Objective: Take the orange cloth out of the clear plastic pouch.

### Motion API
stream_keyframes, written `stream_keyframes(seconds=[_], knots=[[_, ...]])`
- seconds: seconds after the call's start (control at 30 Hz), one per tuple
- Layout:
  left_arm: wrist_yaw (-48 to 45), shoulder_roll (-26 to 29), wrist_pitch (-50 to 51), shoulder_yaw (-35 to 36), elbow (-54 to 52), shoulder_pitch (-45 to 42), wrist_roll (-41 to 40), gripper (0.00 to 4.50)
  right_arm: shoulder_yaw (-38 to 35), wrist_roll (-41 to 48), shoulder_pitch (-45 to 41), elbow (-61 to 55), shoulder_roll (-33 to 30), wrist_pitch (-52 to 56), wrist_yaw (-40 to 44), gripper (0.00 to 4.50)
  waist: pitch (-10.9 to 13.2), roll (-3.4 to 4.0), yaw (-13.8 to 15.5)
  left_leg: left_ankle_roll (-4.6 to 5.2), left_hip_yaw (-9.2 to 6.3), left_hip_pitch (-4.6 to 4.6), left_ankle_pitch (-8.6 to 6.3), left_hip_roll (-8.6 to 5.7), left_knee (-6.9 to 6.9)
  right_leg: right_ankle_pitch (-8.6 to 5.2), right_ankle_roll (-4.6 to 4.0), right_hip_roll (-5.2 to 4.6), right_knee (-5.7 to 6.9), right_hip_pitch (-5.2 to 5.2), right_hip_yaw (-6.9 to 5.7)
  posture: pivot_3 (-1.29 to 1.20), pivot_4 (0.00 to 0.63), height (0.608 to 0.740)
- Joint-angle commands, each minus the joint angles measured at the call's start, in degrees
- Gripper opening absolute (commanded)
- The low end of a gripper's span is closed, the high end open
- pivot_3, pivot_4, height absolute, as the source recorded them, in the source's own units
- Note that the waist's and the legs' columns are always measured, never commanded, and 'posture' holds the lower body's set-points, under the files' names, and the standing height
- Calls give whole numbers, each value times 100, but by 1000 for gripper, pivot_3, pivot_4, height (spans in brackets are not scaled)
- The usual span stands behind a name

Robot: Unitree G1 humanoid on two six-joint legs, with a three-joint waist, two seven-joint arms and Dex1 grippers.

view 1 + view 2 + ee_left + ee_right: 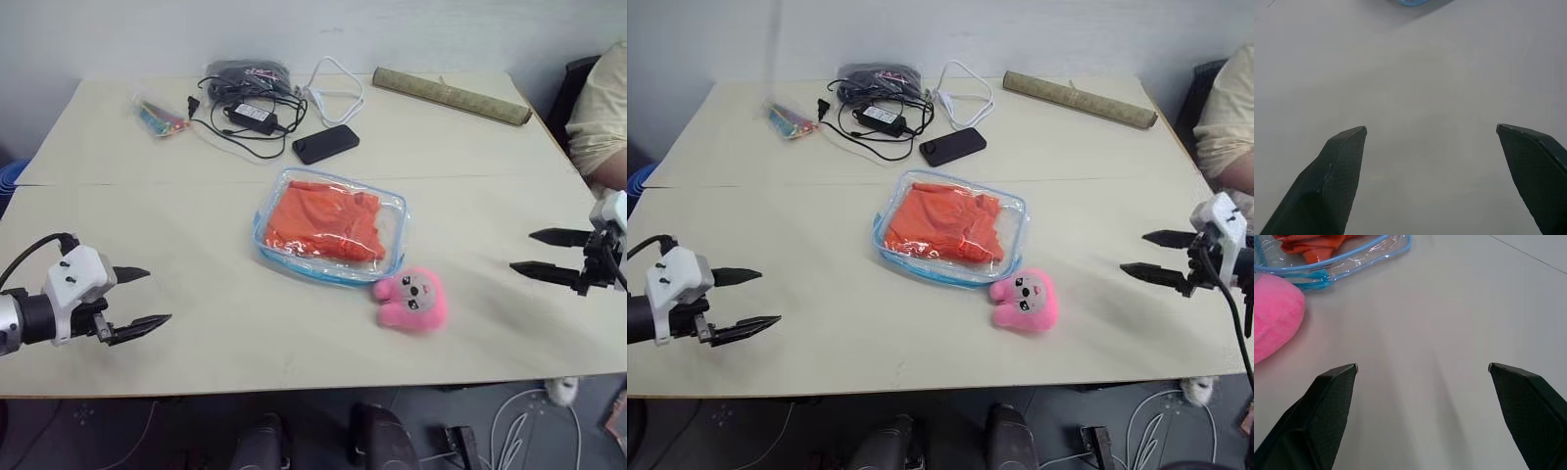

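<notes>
The pouch (pixel 330 227) lies mid-bench with the cloth (pixel 323 221) folded inside. Left claw (pixel 137 299) hangs near the bench's (pixel 196 196) front-left edge, right claw (pixel 549 255) near its right edge; both gape wide, empty, well apart from the pouch. Bare bench lies between each claw and the pouch.

Left gripper (pixel 143 297) hovering low at the left side, black fingers (pixel 1337 171) spread wide and empty, aimed inward toward the right. Right gripper (pixel 534 253) held out at the right side, fingers (pixel 1327 406) likewise parted wide, gripping nothing, aimed inward toward the left. Both wrists tipped slightly downward, well apart.
</notes>
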Motion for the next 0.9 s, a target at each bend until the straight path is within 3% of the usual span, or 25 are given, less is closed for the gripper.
stream_keyframes(seconds=[0.03,0.53,0.9], knots=[[58,-38,-104,232,8,20,20,4472,-58,-52,-111,96,-39,-166,-37,4500,0,0,7,0,0,0,0,0,0,0,0,0,0,0,0,0,150,740],[244,-252,-27,23,-95,-201,-110,4472,13,-230,-302,156,222,-494,-427,4500,0,0,5,1,4,2,0,-1,5,0,0,-1,6,0,5,0,150,740],[255,-165,596,-207,-190,-557,-482,4472,-76,157,-158,-360,291,192,-155,4500,0,0,5,1,4,4,1,-2,7,0,0,0,12,1,6,0,150,740]])
